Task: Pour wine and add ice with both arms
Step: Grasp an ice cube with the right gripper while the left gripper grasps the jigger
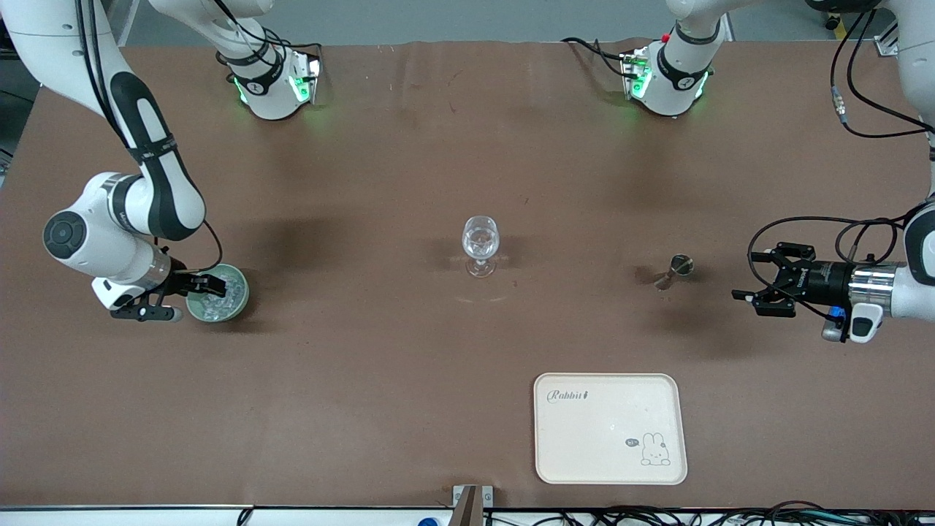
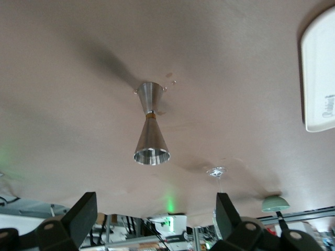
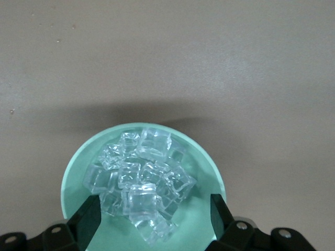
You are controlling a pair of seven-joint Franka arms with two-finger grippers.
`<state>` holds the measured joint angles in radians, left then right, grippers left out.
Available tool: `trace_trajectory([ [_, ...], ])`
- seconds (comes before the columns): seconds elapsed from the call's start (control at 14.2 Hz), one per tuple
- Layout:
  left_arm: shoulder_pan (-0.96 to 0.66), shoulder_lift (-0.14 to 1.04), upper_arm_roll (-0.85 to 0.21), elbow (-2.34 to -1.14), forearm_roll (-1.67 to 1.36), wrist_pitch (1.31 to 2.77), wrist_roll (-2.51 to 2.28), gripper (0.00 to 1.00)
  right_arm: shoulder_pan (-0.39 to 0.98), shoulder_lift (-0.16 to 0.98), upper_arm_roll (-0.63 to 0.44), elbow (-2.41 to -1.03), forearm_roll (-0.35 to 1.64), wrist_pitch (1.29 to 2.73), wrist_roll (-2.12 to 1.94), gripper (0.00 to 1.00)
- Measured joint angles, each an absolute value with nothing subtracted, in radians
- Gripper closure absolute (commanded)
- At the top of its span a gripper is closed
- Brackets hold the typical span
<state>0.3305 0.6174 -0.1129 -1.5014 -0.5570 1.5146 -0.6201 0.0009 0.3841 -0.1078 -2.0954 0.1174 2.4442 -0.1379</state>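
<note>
Evidently both arms were in the reach-to-grasp step: the right gripper, jaws wide, was over the bowl of ice at nine o'clock of the wine glass. The left gripper, jaws wide and empty, sat near the jigger at three o'clock. Next each probably had to close in and grip.

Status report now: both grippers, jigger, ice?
Left gripper open, beside and higher than jigger, not touching. Right gripper open over ice in green bowl. Nothing in the way.
</note>
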Motion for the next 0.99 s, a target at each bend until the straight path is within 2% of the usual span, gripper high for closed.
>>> trace_trajectory([
  [0.21, 0.348, 0.663, -0.113, -1.503, -0.589, 1.514, -0.621, 0.00, 0.006, 0.390, -0.106, -2.095, 0.119, 2.445, -0.137, 0.24],
  [0.77, 0.382, 0.710, -0.113, -1.554, -0.624, 1.479, -0.625, 0.00, 0.013, 0.397, -0.105, -2.107, 0.119, 2.446, -0.135, 0.87],
  [0.85, 0.385, 0.723, -0.113, -1.563, -0.640, 1.477, -0.625, 0.00, 0.013, 0.397, -0.105, -2.107, 0.119, 2.446, -0.135, 0.92],
  [0.99, 0.386, 0.748, -0.114, -1.584, -0.666, 1.476, -0.625, 0.00, 0.014, 0.397, -0.105, -2.107, 0.119, 2.446, -0.135, 0.95],
])
